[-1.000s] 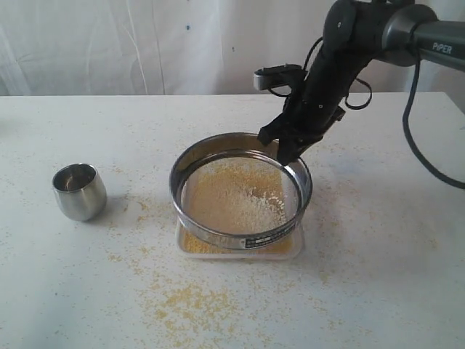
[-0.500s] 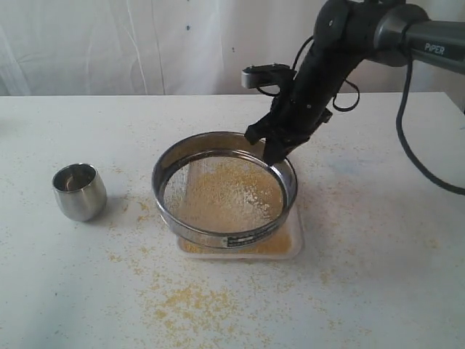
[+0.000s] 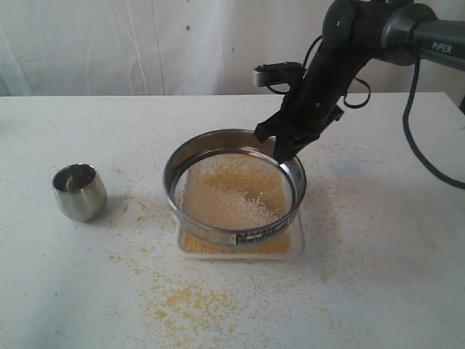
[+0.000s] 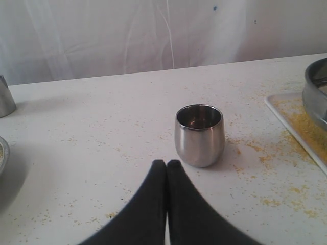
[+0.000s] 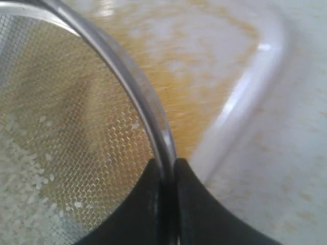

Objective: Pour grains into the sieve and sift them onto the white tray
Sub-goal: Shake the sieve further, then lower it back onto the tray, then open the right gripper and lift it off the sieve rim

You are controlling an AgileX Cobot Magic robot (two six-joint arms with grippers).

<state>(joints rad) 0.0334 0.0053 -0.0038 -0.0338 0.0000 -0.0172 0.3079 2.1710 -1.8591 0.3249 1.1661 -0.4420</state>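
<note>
right gripper (image 5: 167, 168): pinched tight on the rim of the sieve (image 3: 211, 231), far right side of the ring. One black finger is inside, the other outside, with the steel wall sandwiched between.
left gripper (image 4: 167, 166): tips pressed together with nothing in them. It is held nearly level well above the table (image 3: 378, 276), away from the steel cup (image 3: 78, 190) and not touching it.
sieve: sits over the white tray (image 3: 296, 246) and covers most of it, so only the tray's near edge and corners poke out. Honestly can't tell if it rests on the tray or is held just off it. The small dark label (image 3: 258, 235) on its wall faces the exterior camera.
grains (image 3: 236, 203): in the sieve on the mesh (image 5: 76, 127). The paler coarse bits are heaped toward the near side, with a yellower patch toward the far side.
yellow meal (image 5: 173, 76): fine stuff lying on the tray under and beside the sieve, showing thick along the near edge.
steel cup: upright, mouth up, well apart from the sieve, off on the left in the exterior view.
spill (image 3: 189, 298): yellow bits scattered on the table. The densest patch is in front of the tray, with a few more between cup and tray.
backdrop: white curtain (image 3: 145, 43) behind the table.
</note>
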